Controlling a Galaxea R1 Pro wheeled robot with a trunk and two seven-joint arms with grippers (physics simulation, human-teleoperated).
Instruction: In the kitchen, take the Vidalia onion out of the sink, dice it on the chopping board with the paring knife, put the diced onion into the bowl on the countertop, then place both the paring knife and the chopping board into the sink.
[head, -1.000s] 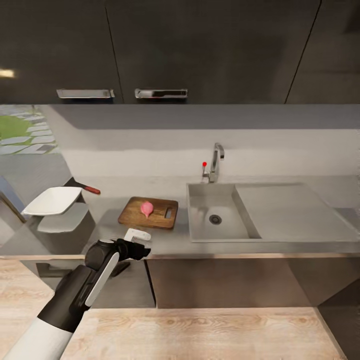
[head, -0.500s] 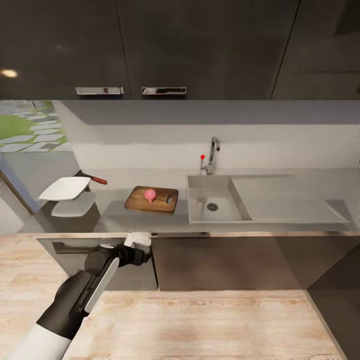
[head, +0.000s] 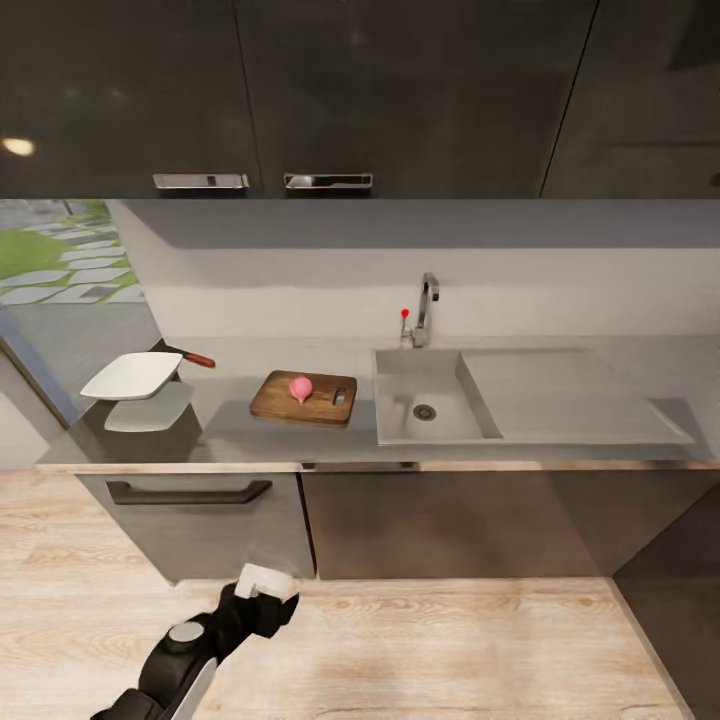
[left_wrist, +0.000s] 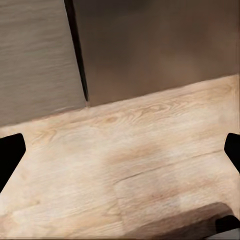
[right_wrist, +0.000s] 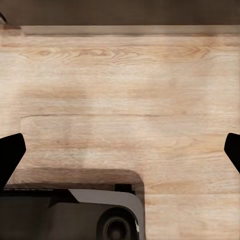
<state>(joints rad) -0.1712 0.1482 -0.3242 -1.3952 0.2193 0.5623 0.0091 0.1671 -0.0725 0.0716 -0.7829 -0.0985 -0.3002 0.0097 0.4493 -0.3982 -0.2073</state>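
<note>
The onion is sitting on the board; the knife is lying behind the bowl, handle pointing toward the sink. The left claw is hanging low over the floor, seemingly spread and empty, well short of the bench, the knife lying up and ahead.

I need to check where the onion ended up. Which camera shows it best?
The head view: the pink onion sits on the chopping board, left of the sink on the countertop. The left and right wrist views look down at the wooden floor and cabinet fronts, giving nothing on the onion.
</note>
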